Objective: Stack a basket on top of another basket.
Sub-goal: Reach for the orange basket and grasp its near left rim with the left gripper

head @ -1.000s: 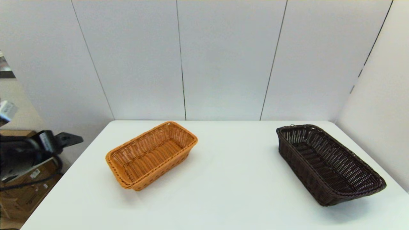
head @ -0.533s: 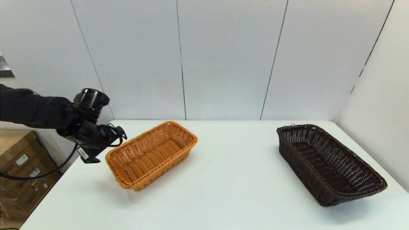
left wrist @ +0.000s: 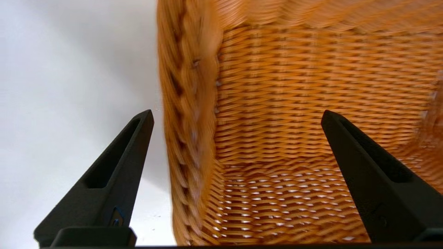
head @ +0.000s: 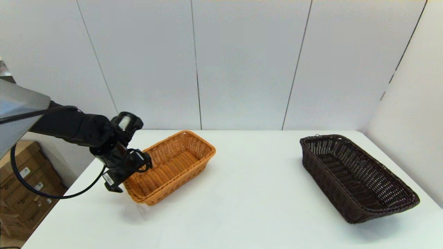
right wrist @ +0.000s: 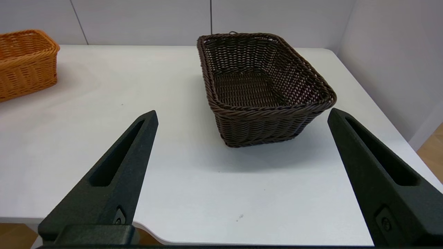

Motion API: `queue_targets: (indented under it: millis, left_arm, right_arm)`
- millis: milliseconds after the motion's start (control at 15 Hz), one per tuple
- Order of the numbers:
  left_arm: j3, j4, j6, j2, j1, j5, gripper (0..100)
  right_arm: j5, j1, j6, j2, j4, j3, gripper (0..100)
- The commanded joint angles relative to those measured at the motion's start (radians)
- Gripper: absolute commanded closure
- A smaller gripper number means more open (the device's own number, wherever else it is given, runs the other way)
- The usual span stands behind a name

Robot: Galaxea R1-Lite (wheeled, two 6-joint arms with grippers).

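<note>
Left pincer [head: 133, 169] sits at lower left of the head frame, spread wide and astride the near short end of the orange-tan basket [head: 171, 166]. Left wrist view confirms: one finger [left wrist: 114, 173] outside the braided rim over bare bench, the other finger [left wrist: 367, 180] inside over the woven wall, rim running between them. Not closed on anything yet. Straddling the rim looks like the natural hold, since the wall is thin enough to pinch.

Bench [head: 242, 207], white, fills the lower half of the head frame and carries both baskets, well apart.

Dark brown basket [head: 356, 176] at right of the head frame, upright, mouth open, set at an angle with one short end toward the back wall. Untouched, nothing in it.

Orange-tan basket left of centre, also upright and angled; nothing in it either.

Right pincer [right wrist: 242, 117] not in the head frame; its wrist view shows it wide open, hanging back off the near bench edge and facing the dark basket, with nothing between the fingers.

Judgement: stacking not begun. The left arm appears about to grip the orange basket's rim; a one-end hold will probably let the far end sag, so tilt is the risk in carrying.
</note>
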Motion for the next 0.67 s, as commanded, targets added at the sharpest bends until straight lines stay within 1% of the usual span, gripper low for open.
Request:
queue_targets:
  millis: [67, 200, 467, 533, 667]
  left_arm:
    - [0.006, 0.005, -0.014, 0.035, -0.002, -0.007, 0]
    - [0.003, 0.007, -0.023, 0.053, -0.002, -0.062, 0]
    - [0.0, 0.005, -0.023, 0.101, 0.003, -0.067, 0]
    - [0.0, 0.007, -0.023, 0.104, 0.001, -0.067, 100]
    - [-0.002, 0.005, -0.02, 0.099, 0.003, -0.067, 100]
  right_arm:
    - [0.0, 0.0, 0.0, 0.0, 0.0, 0.002, 0]
    - [0.0, 0.0, 0.003, 0.0, 0.0, 0.002, 0]
    - [-0.001, 0.0, 0.0, 0.0, 0.0, 0.002, 0]
    - [0.0, 0.0, 0.0, 0.0, 0.0, 0.002, 0]
    - [-0.001, 0.0, 0.0, 0.0, 0.0, 0.002, 0]
